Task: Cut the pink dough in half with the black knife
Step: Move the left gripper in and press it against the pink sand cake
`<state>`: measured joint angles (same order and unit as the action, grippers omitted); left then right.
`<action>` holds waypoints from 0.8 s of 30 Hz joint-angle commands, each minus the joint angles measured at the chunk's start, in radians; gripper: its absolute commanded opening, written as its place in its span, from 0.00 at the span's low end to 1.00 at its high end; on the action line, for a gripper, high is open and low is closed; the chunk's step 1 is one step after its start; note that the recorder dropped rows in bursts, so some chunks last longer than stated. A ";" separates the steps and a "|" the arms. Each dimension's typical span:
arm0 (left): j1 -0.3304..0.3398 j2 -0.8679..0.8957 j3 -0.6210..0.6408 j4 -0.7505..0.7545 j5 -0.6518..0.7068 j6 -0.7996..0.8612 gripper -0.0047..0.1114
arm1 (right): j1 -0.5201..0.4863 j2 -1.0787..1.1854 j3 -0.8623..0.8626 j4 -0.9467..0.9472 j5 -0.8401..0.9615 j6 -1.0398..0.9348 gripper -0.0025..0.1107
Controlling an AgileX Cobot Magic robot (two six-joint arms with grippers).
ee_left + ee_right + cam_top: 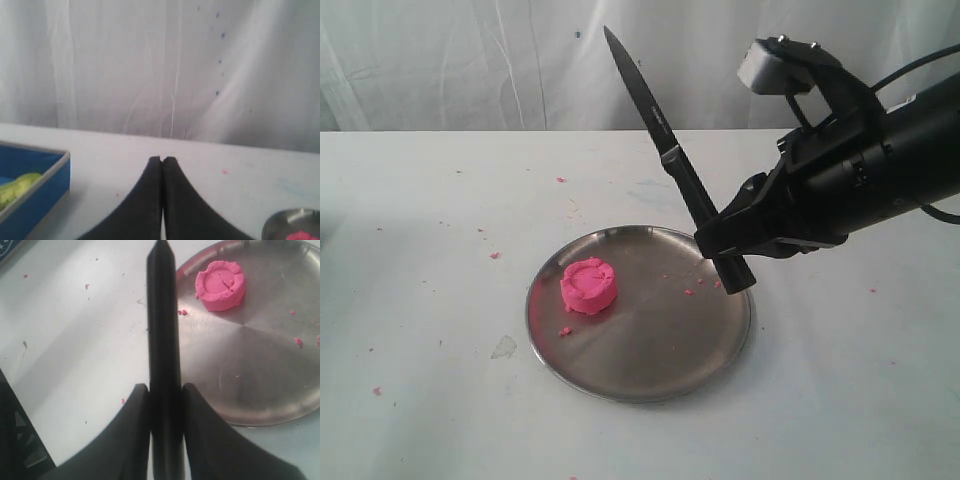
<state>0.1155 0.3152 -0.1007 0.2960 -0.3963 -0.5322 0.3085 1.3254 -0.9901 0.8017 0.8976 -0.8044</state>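
We see the right gripper [728,240] clamped on the knife [665,148] by its handle, held in the air over the plate's [650,375] right rim, blade tilted up and away toward the backdrop, tip well above the table [430,220]. The handle butt pokes out below the fingers, just over the plate's inner edge; we can't tell if it touches. In the right wrist view the knife [163,340] runs straight out between the two fingers [131,430], both pressed to its sides. The dough [588,286] sits whole, one round puck with a cracked top, on the left part of the plate, close to the left rim but not on it; the same puck [220,285] shows in the right wrist view. Between dough and gripper the plate is bare steel apart from a few pink crumbs [689,291], more crumbs scattered on the table left of the plate. A bare stretch of table lies in front of and left of the plate. The left gripper [162,161] shows only in its own view, fingers together and holding nothing, well above the table, a blue bin [35,185] with something green inside to one side, and the plate's edge [280,220] with a bit of pink at the picture's corner.
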 commanded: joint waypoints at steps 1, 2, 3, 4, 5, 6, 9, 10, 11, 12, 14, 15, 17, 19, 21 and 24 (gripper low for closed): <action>0.000 0.219 -0.031 0.097 -0.065 -0.041 0.04 | 0.003 -0.006 0.003 0.014 0.005 0.001 0.02; 0.000 0.273 -0.045 0.157 -0.069 -0.075 0.04 | 0.003 -0.006 0.003 0.012 0.005 -0.003 0.02; 0.000 0.327 -0.061 0.240 -0.082 -0.120 0.04 | 0.003 -0.006 0.003 0.011 0.005 -0.003 0.02; 0.000 0.379 -0.077 0.337 -0.097 -0.166 0.04 | 0.003 -0.006 0.003 0.008 0.005 -0.003 0.02; 0.000 0.421 -0.091 0.444 -0.112 -0.208 0.04 | 0.003 -0.006 0.003 0.008 0.005 -0.005 0.02; 0.000 0.481 -0.113 0.559 -0.134 -0.263 0.04 | 0.003 -0.006 0.003 0.006 0.008 -0.005 0.02; -0.013 0.605 -0.154 0.944 -0.223 -0.404 0.04 | 0.003 -0.006 0.003 0.006 0.018 -0.005 0.02; -0.027 0.639 -0.162 0.996 -0.272 -0.435 0.04 | 0.003 -0.006 0.003 0.006 0.021 -0.005 0.02; -0.044 0.677 -0.167 1.017 -0.320 -0.449 0.04 | 0.003 -0.006 0.003 0.006 0.024 -0.005 0.02; -0.073 0.709 -0.172 1.020 -0.393 -0.447 0.04 | 0.003 -0.006 0.003 0.006 0.024 -0.005 0.02; -0.109 0.753 -0.183 1.018 -0.474 -0.404 0.04 | 0.003 -0.006 0.003 0.004 0.024 -0.005 0.02; -0.123 0.771 -0.195 1.018 -0.513 -0.356 0.04 | 0.003 -0.006 0.003 0.004 0.024 -0.005 0.02; -0.139 0.790 -0.217 1.015 -0.529 -0.268 0.04 | 0.003 -0.006 0.003 0.005 0.024 -0.003 0.02; -0.140 0.805 -0.233 0.990 -0.518 -0.201 0.04 | 0.003 -0.006 0.003 0.005 0.020 -0.003 0.02; -0.140 0.829 -0.248 0.923 -0.519 -0.188 0.04 | 0.003 -0.006 0.003 0.005 0.012 -0.003 0.02; -0.140 0.879 -0.260 0.824 -0.588 -0.188 0.04 | 0.003 -0.006 0.003 0.005 0.002 -0.003 0.02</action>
<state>-0.0158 1.1589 -0.3467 1.1995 -0.9268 -0.7352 0.3085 1.3254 -0.9901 0.8017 0.9138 -0.8044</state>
